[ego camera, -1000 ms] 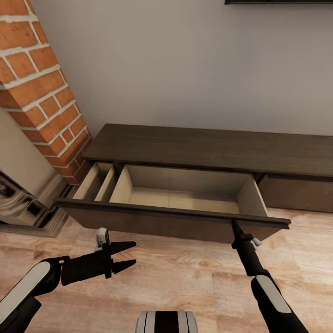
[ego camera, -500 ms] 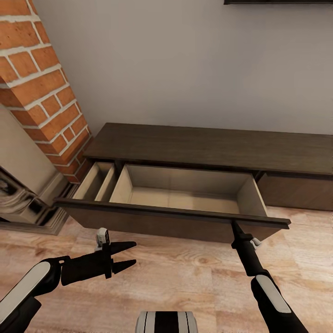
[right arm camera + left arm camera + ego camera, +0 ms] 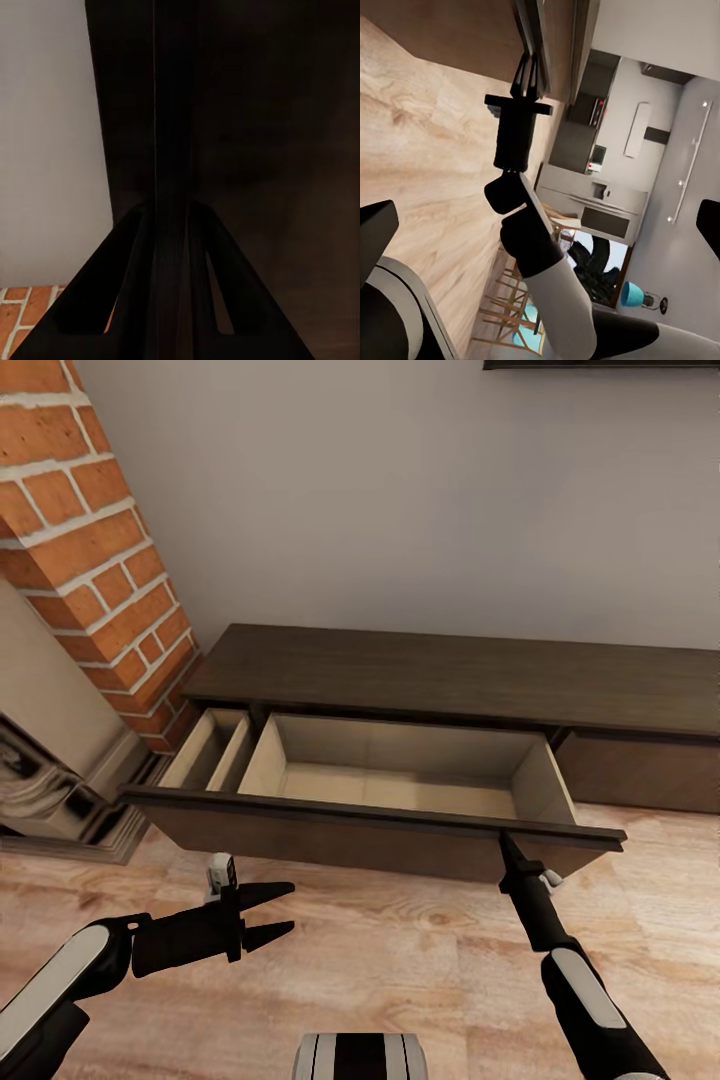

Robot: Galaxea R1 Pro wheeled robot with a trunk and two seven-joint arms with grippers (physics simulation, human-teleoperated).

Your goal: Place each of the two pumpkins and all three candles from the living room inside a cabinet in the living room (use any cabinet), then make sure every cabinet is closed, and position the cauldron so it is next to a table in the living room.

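Note:
The cabinet (image 3: pixel 450 675) is a long, low dark-brown unit against the wall. Its wide drawer (image 3: pixel 400 790) stands pulled out, and the pale tan inside holds nothing. My right gripper (image 3: pixel 505 842) is shut on the top edge of the drawer front (image 3: pixel 330 835), near its right end. The right wrist view shows that gripper (image 3: pixel 171 208) with a finger on each side of the dark edge (image 3: pixel 171 112). The left wrist view shows the right gripper (image 3: pixel 528 71) from the side, pinching the board. My left gripper (image 3: pixel 292 907) hangs open over the floor, in front of the drawer's left half, holding nothing.
A narrow compartment (image 3: pixel 210 750) at the drawer's left end is open too. The cabinet's right drawer front (image 3: pixel 640 775) is closed. A brick column (image 3: pixel 90 560) and a fireplace surround (image 3: pixel 50 780) stand close on the left. Wood floor (image 3: pixel 400 950) lies between me and the cabinet.
The whole view has shifted slightly. The drawer front's right end and my right gripper on it sit a touch nearer the cabinet. The left arm has not moved.

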